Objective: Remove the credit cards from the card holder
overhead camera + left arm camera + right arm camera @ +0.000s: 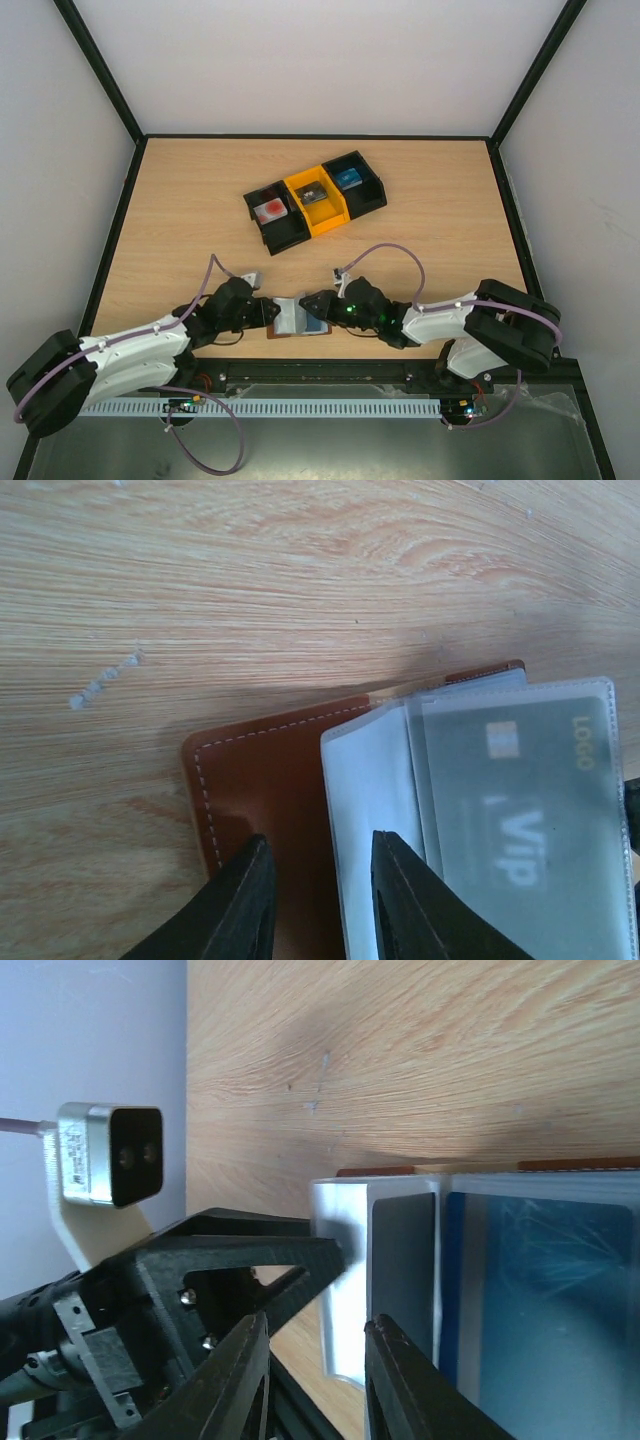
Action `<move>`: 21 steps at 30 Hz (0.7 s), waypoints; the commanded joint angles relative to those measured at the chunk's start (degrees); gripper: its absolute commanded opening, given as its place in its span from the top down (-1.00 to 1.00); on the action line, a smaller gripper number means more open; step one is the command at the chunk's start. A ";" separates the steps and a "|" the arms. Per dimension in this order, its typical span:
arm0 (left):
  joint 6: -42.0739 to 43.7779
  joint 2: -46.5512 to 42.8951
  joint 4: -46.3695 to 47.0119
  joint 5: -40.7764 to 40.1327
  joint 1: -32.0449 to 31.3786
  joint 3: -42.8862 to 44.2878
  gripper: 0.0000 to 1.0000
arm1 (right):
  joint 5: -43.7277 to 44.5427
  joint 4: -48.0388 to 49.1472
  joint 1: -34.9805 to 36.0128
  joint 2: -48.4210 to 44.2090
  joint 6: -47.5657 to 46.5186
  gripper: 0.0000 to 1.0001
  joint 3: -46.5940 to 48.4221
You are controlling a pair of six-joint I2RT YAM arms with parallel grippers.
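The brown leather card holder lies spread open near the table's front edge, between both grippers. Its clear sleeves hold a dark grey credit card printed with VIP and a blue credit card. My left gripper hovers over the holder's left side. Its jaws are apart, one finger over the brown cover, the other over the sleeve's edge. My right gripper is open too, with the sleeve's pale end between its fingers. The left gripper's fingertip touches that same sleeve end.
A row of three small bins stands mid-table: black, orange and black, each holding a small item. The left arm's wrist camera sits close to my right gripper. A black frame rail runs just in front of the holder.
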 commanded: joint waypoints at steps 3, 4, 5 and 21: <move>-2.62 1.78 7.63 3.28 -0.21 -2.63 0.42 | -1.31 0.57 0.41 2.15 -0.57 0.44 3.43; -2.97 1.94 8.41 3.53 -0.15 -2.92 0.42 | -1.48 0.56 0.41 2.38 -0.69 0.44 3.77; -3.21 2.09 9.07 3.70 -0.19 -3.15 0.43 | -1.74 0.54 0.47 2.66 -0.72 0.44 4.04; -6.34 0.42 10.40 3.86 -0.21 -2.50 0.43 | -4.67 -2.27 0.59 7.83 -2.71 0.43 9.91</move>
